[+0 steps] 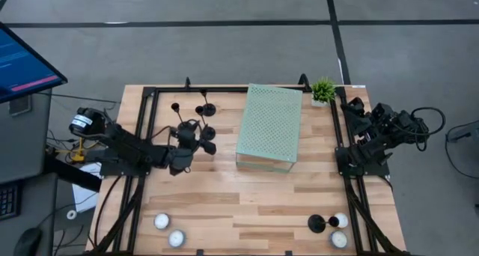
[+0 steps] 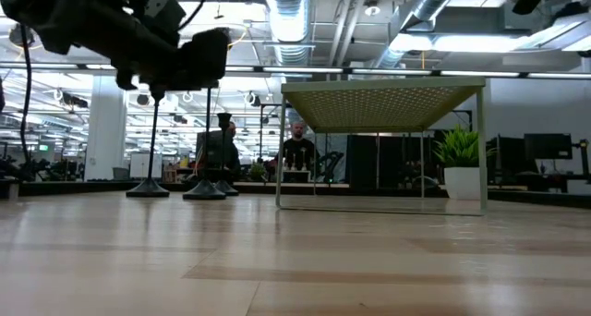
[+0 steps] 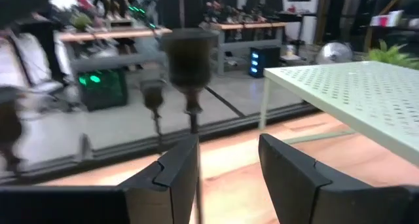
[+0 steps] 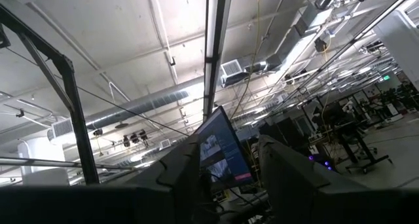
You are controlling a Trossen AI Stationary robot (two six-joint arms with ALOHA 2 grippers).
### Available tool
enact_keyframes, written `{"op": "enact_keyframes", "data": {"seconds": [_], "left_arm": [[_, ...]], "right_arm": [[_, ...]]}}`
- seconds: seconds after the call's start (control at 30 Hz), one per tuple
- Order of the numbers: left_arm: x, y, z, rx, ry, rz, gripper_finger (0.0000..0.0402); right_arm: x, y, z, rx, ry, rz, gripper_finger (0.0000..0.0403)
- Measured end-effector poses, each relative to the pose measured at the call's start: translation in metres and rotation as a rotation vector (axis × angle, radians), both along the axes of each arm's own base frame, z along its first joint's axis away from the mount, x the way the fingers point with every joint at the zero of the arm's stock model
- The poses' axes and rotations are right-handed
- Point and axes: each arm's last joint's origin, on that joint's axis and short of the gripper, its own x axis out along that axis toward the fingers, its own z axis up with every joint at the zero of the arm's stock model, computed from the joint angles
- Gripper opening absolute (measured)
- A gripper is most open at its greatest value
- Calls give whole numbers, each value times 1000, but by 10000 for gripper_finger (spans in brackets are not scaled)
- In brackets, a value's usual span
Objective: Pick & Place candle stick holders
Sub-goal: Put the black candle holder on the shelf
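Note:
Three black candle stick holders stand on their round bases at the table's far left [image 1: 175, 106] [image 1: 206, 106] [image 1: 209, 133]. A fourth [image 1: 316, 224] stands at the near right. My left gripper [image 1: 199, 141] [image 3: 229, 165] is level and open at the nearest holder. That holder's cup [image 3: 190, 54] rises just ahead of the fingers, and its thin stem [image 3: 194, 122] drops beside one finger's inner side. My right gripper [image 4: 229, 165] is open, folded back at the table's right edge [image 1: 358, 114], pointing up at the ceiling. My left gripper comes at the nearest holder level, from the table's left. The stem [image 3: 196, 185] runs close along the inner face of one finger [image 3: 180, 171]. I cannot tell whether it touches. The holder stands upright on the table.
A pale green perforated shelf [image 1: 269, 125] stands at the middle far side, with a small potted plant [image 1: 323, 90] behind its right corner. White tealights lie near the front edge at left [image 1: 161, 221] [image 1: 177, 238] and right [image 1: 340, 220] [image 1: 338, 239]. Bare wood lies between.

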Motion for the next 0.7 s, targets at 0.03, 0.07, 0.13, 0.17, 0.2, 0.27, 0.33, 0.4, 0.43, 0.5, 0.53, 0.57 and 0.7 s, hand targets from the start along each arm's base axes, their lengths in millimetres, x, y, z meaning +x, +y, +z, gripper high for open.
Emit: {"op": "enact_keyframes", "data": {"seconds": [0.03, 0.07, 0.13, 0.17, 0.2, 0.27, 0.33, 0.4, 0.43, 0.5, 0.53, 0.57, 0.7], "left_arm": [[0, 3, -2, -5, -3, -6, 161], [0, 6, -3, -8, -3, 0, 161], [0, 11, -5, -10, -6, 22, 161], [0, 12, -5, -10, -5, 29, 161], [0, 13, -6, -9, -1, 33, 161], [0, 14, -6, -9, -2, 37, 161], [0, 15, -6, -9, -1, 40, 161], [0, 17, -6, -10, -1, 47, 161], [0, 18, -6, -11, 0, 43, 161], [2, 22, -7, -17, 1, 16, 161], [2, 24, -7, -20, 2, 5, 161], [3, 27, -7, -23, 3, -2, 161], [4, 37, -7, -27, 3, 13, 161]], "right_arm": [[0, 0, 0, 0, 0, 0, 147], [0, 0, 0, 0, 0, 0, 147], [0, 0, 0, 0, 0, 0, 147], [0, 0, 0, 0, 0, 0, 147], [0, 0, 0, 0, 0, 0, 147], [0, 0, 0, 0, 0, 0, 147], [0, 0, 0, 0, 0, 0, 147], [0, 0, 0, 0, 0, 0, 147], [0, 0, 0, 0, 0, 0, 147], [0, 0, 0, 1, 0, -1, 147], [0, 0, 0, 1, 0, -1, 147], [0, 0, 0, 1, 0, -1, 147], [0, 0, 0, 2, 1, -2, 147]]}}
